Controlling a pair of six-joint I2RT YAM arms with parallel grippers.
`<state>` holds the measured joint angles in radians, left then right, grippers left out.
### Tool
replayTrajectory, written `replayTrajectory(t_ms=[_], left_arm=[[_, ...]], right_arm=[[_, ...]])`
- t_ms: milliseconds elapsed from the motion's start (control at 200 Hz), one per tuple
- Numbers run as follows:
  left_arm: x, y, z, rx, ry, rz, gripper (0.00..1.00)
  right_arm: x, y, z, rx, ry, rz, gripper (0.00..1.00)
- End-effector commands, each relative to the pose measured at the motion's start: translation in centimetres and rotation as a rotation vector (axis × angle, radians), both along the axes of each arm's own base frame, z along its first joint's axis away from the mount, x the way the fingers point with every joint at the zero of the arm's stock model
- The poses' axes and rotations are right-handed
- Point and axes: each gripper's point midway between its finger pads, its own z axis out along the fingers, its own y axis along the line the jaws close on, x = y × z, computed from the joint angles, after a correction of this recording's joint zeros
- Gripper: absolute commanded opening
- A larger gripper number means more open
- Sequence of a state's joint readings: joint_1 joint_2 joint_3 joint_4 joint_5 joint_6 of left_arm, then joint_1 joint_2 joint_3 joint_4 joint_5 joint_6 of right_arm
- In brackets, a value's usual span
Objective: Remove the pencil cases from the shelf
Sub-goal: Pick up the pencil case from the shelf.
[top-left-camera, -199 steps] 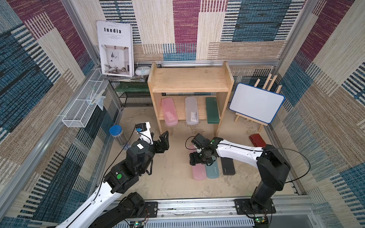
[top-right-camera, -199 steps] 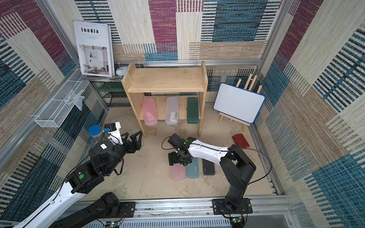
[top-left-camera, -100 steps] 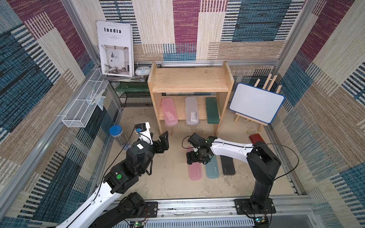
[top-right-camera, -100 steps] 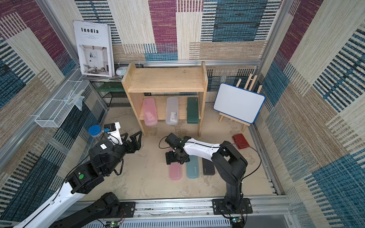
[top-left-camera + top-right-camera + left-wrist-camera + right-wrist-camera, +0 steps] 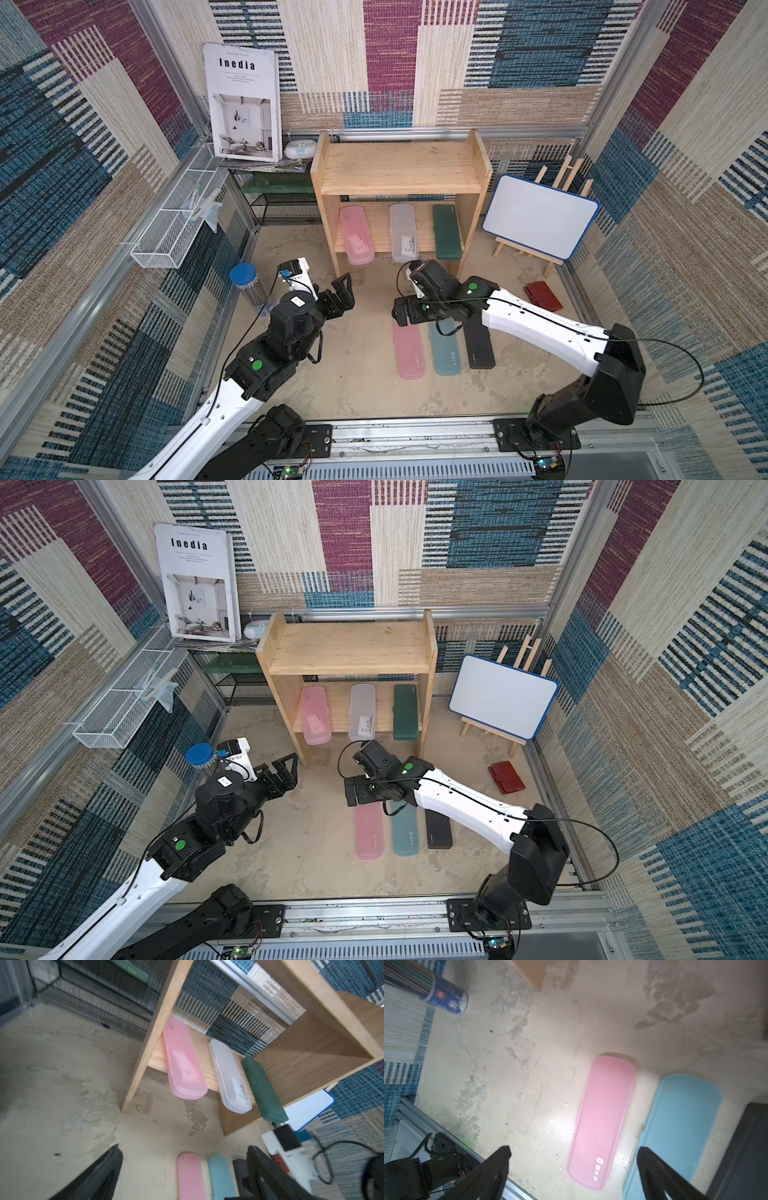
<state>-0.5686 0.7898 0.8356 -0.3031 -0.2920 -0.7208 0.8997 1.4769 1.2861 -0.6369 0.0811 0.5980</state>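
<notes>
shelf [image 5: 401, 174]: placed at back centre | lower tier: three shelved pencil cases [image 5: 402, 232] laid side by side | floor before shelf: three floor pencil cases [image 5: 444, 353] laid in a row | whiteboard easel [image 5: 540, 220]: set right of shelf | mesh rack [image 5: 286, 208]: set left of shelf | wallet [image 5: 542, 296]: laid right of floor row | pencil tube [image 5: 243, 276]: stood left of it

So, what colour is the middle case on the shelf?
Frosted clear-white case, best in the left wrist view.

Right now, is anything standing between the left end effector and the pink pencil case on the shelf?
Nothing visible. Only bare floor separates the open left end effector from the pink pencil case, whose near end overhangs the shelf's lower tier. The shelf's side panel stands close beside that path.
</notes>
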Motion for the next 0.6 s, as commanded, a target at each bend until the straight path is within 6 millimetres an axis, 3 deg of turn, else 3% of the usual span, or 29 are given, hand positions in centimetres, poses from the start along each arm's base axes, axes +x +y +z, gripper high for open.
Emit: replayTrajectory(t_ms=[0, 85, 225, 416, 596], left_arm=[[1.3, -1.7, -0.3, -0.280, 0.036, -0.056, 0.97], [2.9, -1.3, -0.6, -0.401, 0.038, -0.050, 0.97], [4.9, -0.9, 0.1, -0.461, 0.017, -0.058, 0.98], [7.7, -2.4, -0.2, -0.555, 0.064, -0.124, 0.98], [9.0, -3.0, -1.2, -0.562, 0.106, -0.132, 0.98]], right_arm=[[0.3, -1.9, 1.9, -0.007, -0.100, -0.030, 0.99], [0.0, -3.0, 3.2, 0.015, -0.132, -0.049, 0.99], [-0.4, -4.6, 4.7, 0.036, -0.172, -0.071, 0.99], [0.0, -5.8, 5.0, 0.027, -0.180, -0.094, 0.99], [0.7, -6.2, 5.2, 0.041, -0.174, -0.106, 0.99]])
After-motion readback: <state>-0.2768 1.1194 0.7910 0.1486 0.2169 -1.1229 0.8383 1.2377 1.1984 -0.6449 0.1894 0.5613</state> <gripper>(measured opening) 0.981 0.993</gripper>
